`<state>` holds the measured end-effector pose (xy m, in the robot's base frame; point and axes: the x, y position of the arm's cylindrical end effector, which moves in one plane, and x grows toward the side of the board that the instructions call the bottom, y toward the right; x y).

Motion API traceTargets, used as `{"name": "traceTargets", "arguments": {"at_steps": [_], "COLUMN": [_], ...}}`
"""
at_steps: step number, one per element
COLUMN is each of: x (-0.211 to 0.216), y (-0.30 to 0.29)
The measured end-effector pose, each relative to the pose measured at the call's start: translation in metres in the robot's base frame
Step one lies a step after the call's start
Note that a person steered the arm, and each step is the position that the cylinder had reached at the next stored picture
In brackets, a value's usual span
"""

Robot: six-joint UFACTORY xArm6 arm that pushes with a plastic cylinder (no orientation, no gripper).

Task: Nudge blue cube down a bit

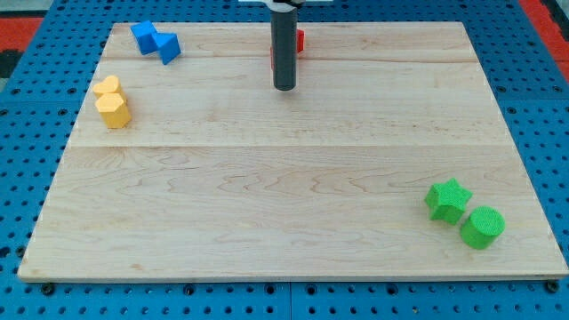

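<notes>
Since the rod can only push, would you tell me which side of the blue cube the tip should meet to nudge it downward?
Meet the blue cube on its top face, the side nearest the board's upper edge, and push toward the view's bottom. My tip sits well to its right, so it must circle above. Another blue block touches its lower right, so stay left of centre to avoid dragging that along.

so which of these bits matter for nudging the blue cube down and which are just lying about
In the job:
- blue cube, top left of the view
- my tip, well to the cube's right, not touching it

Just lying about:
- blue block touching the cube
- two yellow blocks
- red block, mostly hidden behind the rod
- green star
- green cylinder
</notes>
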<state>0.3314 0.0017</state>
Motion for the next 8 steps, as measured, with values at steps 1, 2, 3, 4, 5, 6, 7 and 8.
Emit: {"name": "traceTargets", "arguments": {"at_steps": [1, 2, 3, 4, 5, 6, 7, 8], "x": [0.012, 0.022, -0.007, -0.028, -0.066, -0.069, -0.109, -0.14], "y": [-0.021, -0.098, -0.171, -0.183, -0.231, -0.294, -0.305, -0.294]}}
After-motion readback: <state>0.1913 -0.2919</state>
